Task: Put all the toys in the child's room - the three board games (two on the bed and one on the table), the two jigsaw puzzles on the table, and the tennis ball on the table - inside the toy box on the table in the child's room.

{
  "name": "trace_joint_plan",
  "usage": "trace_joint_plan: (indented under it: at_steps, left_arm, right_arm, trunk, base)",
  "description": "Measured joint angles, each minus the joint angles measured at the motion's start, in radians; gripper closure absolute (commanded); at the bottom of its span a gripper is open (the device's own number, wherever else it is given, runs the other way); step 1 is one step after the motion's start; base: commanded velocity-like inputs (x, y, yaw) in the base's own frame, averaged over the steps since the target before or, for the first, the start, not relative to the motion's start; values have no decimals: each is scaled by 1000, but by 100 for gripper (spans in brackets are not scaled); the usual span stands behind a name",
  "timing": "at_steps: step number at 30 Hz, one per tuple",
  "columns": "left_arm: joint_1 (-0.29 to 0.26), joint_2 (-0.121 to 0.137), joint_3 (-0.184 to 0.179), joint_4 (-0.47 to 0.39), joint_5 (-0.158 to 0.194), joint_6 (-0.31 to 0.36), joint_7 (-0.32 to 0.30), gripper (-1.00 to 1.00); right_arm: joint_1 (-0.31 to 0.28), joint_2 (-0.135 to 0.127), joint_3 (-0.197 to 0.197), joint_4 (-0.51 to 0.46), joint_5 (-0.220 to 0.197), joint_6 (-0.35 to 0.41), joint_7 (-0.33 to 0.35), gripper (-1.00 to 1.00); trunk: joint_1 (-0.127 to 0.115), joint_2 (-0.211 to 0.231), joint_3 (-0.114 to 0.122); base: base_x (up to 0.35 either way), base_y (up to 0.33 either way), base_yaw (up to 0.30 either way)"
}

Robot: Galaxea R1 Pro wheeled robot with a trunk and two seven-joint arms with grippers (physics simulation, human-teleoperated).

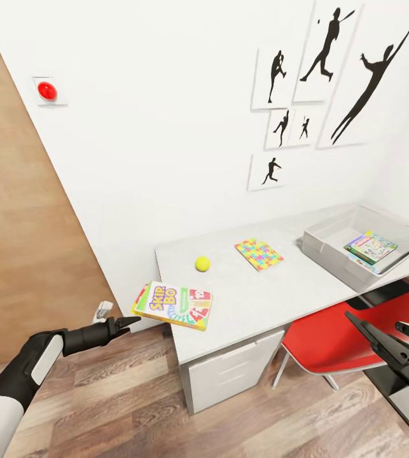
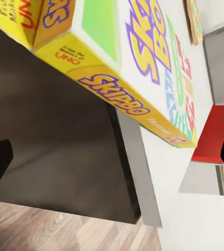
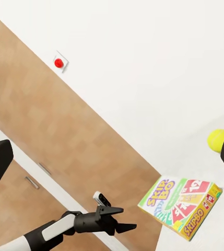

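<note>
Where the pale grey table (image 1: 255, 299) runs toward the far corner, sits the toy box (image 1: 331, 249) — a shallow light grey bin on the tabletop, holding flat printed game boxes (image 1: 371, 247), the topmost green-edged with a pale, busy cover, a blue edge just showing underneath. Cannot tell how many lie stacked in there. Stays outside the bin, well apart from it: one jigsaw puzzle (image 1: 259, 254), a multicoloured slab flat on the table between bin and tennis ball (image 1: 202, 263). Rests alone nearer the wall end, that ball, yellow-green, also seen from the right wrist (image 3: 217, 140). Overhangs the table's near corner: the Skip-Bo board game (image 1: 173, 305), green, white and red on top, yellow along its side (image 2: 127, 99), part of it past the edge above the wood floor (image 1: 134, 407).

Hovers just beside that box, level with it but not touching, the left end effector (image 1: 130, 322) — fingers parted, gripping nothing. Points in low over the red chair (image 1: 331, 337), the right end effector (image 1: 357, 321), dark fingers spread to the frame edges in its wrist camera, released.
</note>
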Motion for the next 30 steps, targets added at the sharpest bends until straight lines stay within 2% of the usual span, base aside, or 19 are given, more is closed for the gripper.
trace_joint_plan:
  at_steps: [5,16,30]
  left_arm:
    - [-1,0,1,0,2,0,0,-100]
    - [-1,4,2,0,3,0,-2,-100]
    - [-1,5,14,0,3,0,-2,-100]
  right_arm:
    - [0,0,0,0,0,0,0,-100]
    - [0,0,0,0,0,0,0,-100]
    - [0,0,-1,0,0,0,1,-100]
  trunk:
    - [19,-35,-16]
    - [19,-35,-16]
    - [73,-133,-60]
  base:
    - [0,0,0]
    - [0,0,0]
    - [0,0,0]
